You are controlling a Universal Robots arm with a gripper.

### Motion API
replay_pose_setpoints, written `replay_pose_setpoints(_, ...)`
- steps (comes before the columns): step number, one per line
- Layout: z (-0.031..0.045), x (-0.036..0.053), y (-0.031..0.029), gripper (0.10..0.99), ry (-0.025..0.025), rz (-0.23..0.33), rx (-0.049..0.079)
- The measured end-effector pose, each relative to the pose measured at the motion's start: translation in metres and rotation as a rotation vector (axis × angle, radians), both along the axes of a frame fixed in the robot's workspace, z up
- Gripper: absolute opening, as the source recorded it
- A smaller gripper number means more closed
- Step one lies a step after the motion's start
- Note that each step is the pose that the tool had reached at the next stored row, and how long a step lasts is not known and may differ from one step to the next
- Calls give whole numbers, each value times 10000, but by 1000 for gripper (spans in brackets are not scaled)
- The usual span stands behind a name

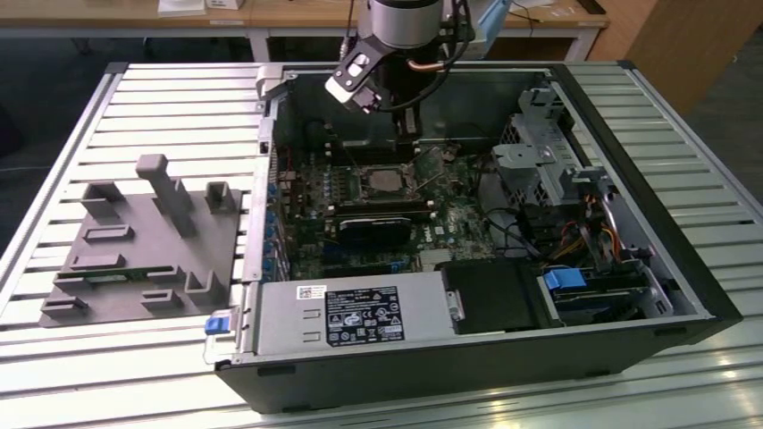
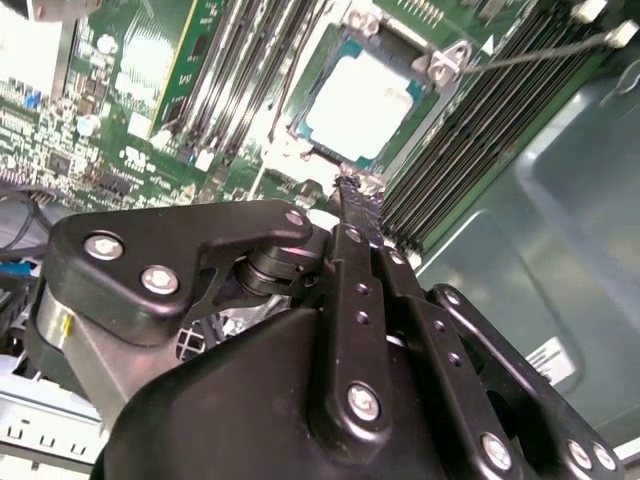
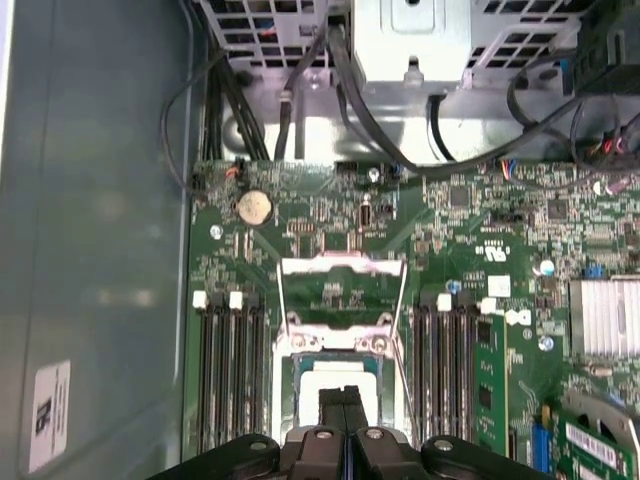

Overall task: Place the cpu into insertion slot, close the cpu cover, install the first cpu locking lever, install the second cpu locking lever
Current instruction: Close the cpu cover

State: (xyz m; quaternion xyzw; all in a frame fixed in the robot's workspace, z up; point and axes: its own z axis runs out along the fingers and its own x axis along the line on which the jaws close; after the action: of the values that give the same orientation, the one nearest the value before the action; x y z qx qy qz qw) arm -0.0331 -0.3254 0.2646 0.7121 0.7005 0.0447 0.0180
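Observation:
The cpu lies flat in the insertion slot, its pale metal face up; it also shows in the second wrist view and the exterior view. The cpu cover is swung open, standing back from the socket, with green board visible through its window. A thin wire locking lever sticks up beside the socket, also seen as the lever. My gripper hovers just above the socket's edge, fingers pressed together with nothing between them; it appears again in the other two views.
The open computer case lies on a slatted table. A grey power supply sits at its front, a drive cage and cables on the exterior view's right. Memory slots flank the socket. A grey fixture plate lies outside the case.

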Motion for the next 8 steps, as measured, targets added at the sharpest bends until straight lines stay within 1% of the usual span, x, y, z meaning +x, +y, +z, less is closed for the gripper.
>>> replay_pose_setpoints(8, 0, 149, 0, 106, 7, -21, -1)
